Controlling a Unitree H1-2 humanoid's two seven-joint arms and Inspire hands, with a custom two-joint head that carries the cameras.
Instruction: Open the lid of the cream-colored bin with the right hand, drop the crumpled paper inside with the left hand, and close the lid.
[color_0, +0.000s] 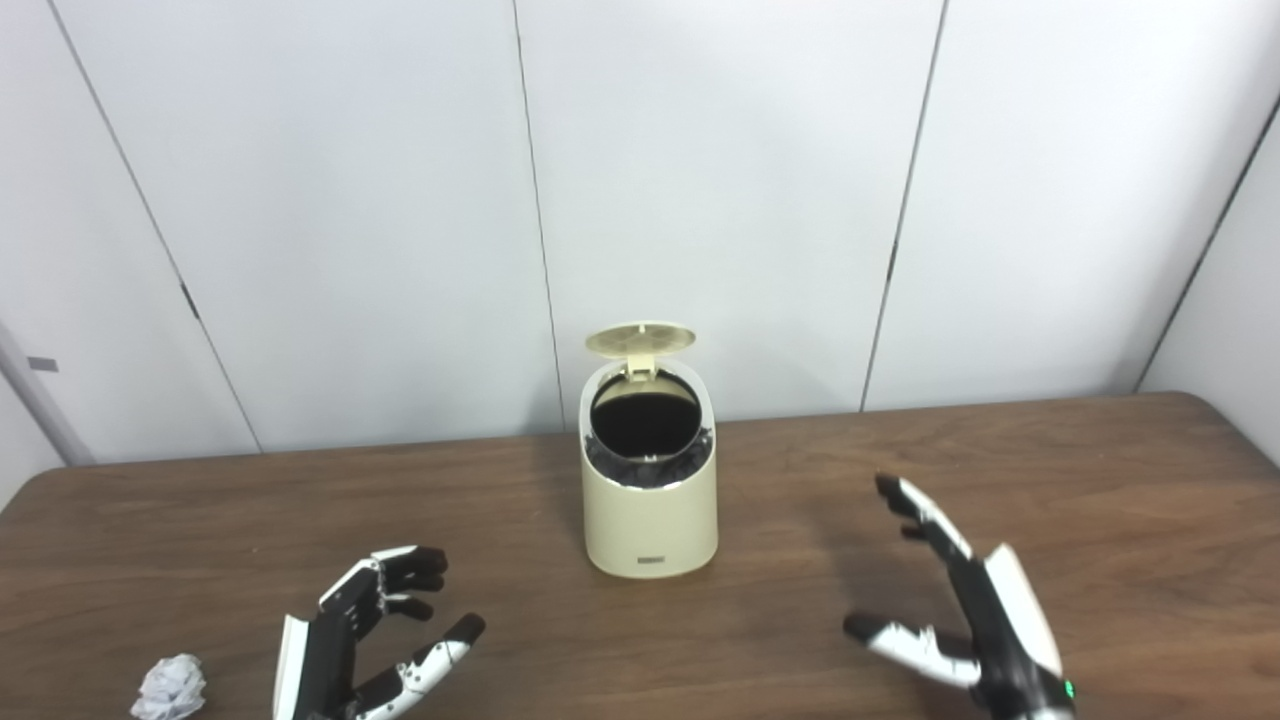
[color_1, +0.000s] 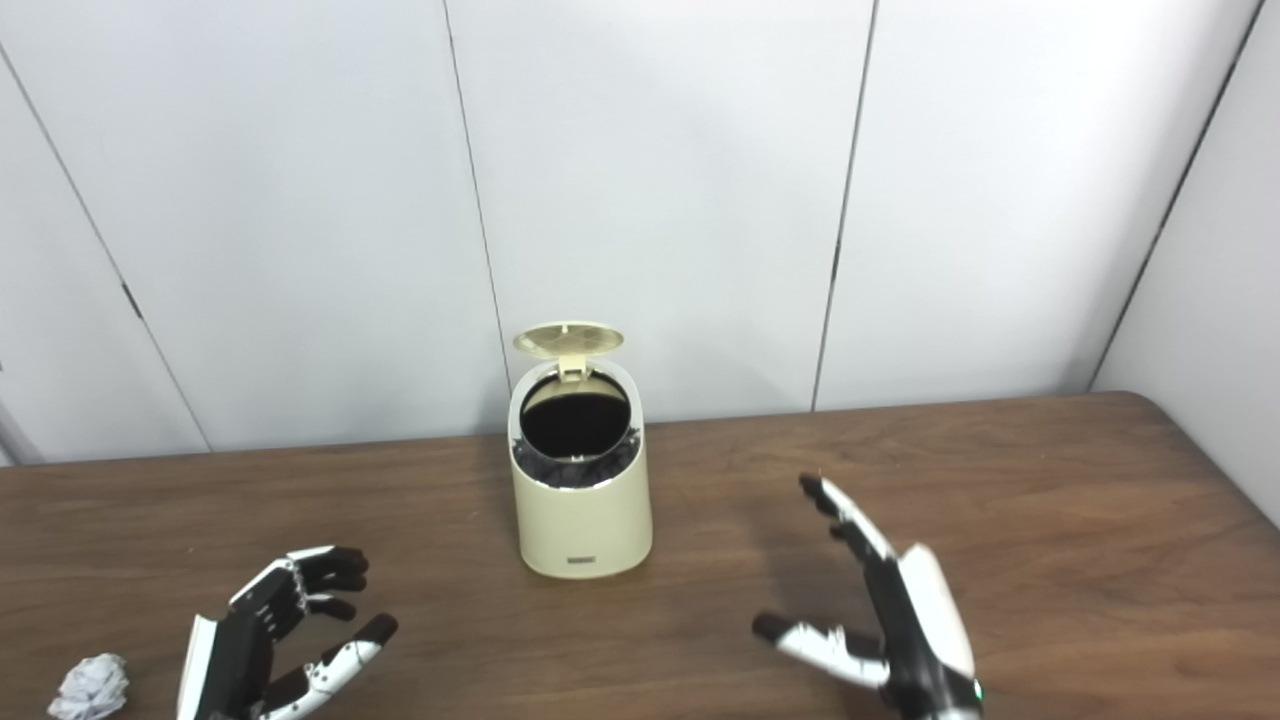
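The cream-colored bin (color_0: 650, 520) stands upright on the wooden table (color_0: 1100, 480), near the middle. Its round lid (color_0: 640, 340) is flipped up at the back, and the dark lined opening shows. The crumpled white paper (color_0: 170, 688) lies on the table at the near left, just left of my left hand (color_0: 375, 635). My left hand is open and empty, fingers curled and apart. My right hand (color_0: 965, 615) is open and empty, fingers stretched out, to the right of the bin and nearer to me. The scene also shows in the right eye view: bin (color_1: 582, 510), paper (color_1: 90, 688).
A white panelled wall (color_0: 700, 200) stands right behind the table's far edge. Bare tabletop lies between the two hands, in front of the bin.
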